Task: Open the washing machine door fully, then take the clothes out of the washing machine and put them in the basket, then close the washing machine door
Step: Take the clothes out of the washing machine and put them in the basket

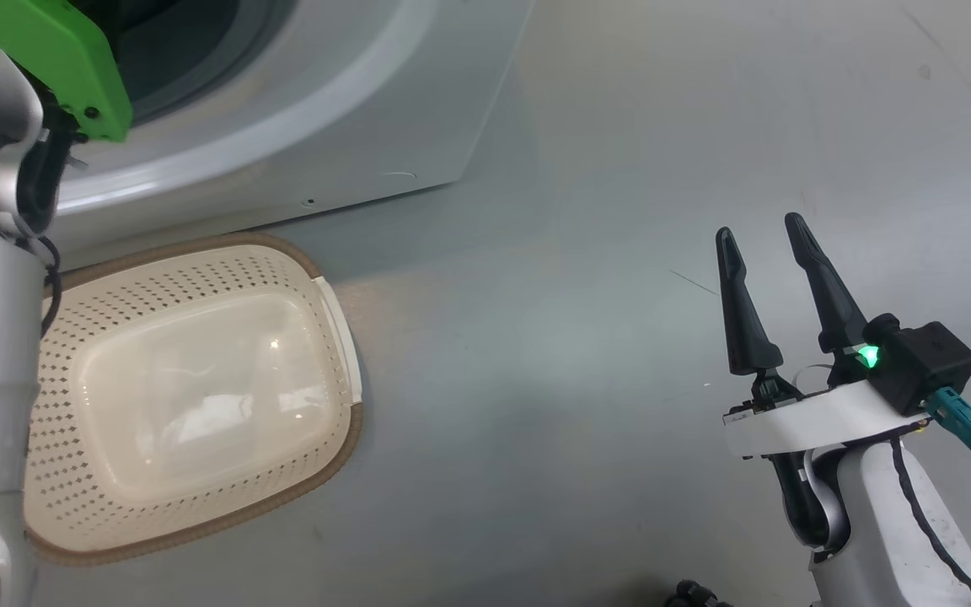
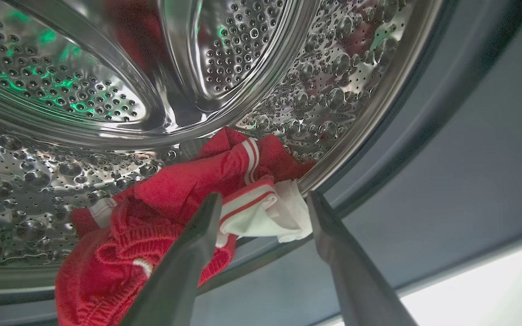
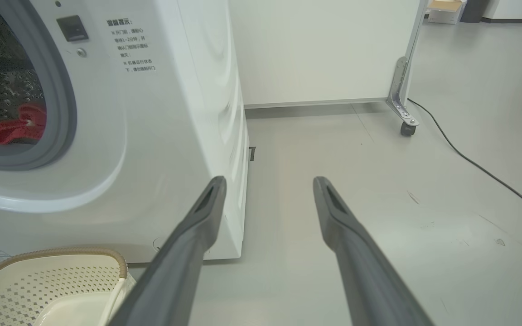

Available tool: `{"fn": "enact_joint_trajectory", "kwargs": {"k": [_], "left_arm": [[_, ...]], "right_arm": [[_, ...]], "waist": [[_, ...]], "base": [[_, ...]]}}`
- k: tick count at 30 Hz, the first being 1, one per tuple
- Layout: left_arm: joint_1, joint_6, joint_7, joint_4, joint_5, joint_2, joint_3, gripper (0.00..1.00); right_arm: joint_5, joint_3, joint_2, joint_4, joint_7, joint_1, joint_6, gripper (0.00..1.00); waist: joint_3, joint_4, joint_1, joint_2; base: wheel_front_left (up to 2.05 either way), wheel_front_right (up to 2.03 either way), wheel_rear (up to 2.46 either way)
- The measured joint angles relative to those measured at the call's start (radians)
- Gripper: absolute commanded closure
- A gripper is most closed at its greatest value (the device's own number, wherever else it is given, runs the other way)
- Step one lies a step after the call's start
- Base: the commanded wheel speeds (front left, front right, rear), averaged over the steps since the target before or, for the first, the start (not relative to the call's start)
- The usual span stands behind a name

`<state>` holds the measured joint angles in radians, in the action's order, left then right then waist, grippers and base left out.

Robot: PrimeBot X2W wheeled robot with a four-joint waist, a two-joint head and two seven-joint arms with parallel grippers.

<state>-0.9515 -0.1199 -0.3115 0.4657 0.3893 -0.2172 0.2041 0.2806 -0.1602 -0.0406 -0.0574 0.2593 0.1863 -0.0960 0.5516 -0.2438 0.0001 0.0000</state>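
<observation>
Your left pincer is wide open and empty, tips right at the clothes heaped at the washing machine mouth, so push into the thick red bunch before squeezing, not just the white trim.

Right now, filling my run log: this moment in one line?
left gripper: open at clothes in washing machine; right gripper: open over floor; basket: empty

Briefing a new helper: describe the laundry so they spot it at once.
Find the white washing machine; look through its round opening into the steel drum. At the drum's front lip lie the clothes: bright red with white stripes, unlike the bare metal around them.
</observation>
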Motion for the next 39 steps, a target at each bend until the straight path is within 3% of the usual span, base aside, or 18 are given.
{"fn": "enact_joint_trajectory", "kwargs": {"k": [20,23,25,27,39], "left_arm": [[-0.181,-0.001,-0.151,0.115,0.037,-0.143,-0.048,0.0],[-0.182,-0.001,-0.181,0.144,0.063,-0.142,-0.054,0.46],[-0.19,-0.001,-0.201,0.155,0.07,-0.143,-0.058,0.62],[-0.2,-0.001,-0.214,0.164,0.071,-0.143,-0.059,1.0],[-0.241,-0.001,-0.231,0.17,0.091,-0.139,-0.062,1.0]], "right_arm": [[0.076,-0.045,0.001,-0.007,0.0,0.062,0.011,0.0],[0.078,-0.042,0.001,-0.009,0.0,0.064,0.012,0.0],[0.078,-0.042,0.002,-0.011,0.0,0.069,0.012,0.0],[0.078,-0.042,0.001,-0.011,0.0,0.072,0.017,0.0],[0.077,-0.024,0.002,-0.011,0.0,0.081,0.023,0.0]], "waist": [[0.15,-0.151,0.0,0.0],[0.159,-0.16,-0.0001,0.0],[0.162,-0.163,-0.0001,0.0],[0.164,-0.165,-0.0001,0.0],[0.174,-0.154,-0.0001,0.0]], "base": [[0.0,0.0,0.0],[0.0,0.0,0.0],[0.0,0.0,0.0],[0.0,0.0,0.0],[0.0,0.0,0.0]]}}
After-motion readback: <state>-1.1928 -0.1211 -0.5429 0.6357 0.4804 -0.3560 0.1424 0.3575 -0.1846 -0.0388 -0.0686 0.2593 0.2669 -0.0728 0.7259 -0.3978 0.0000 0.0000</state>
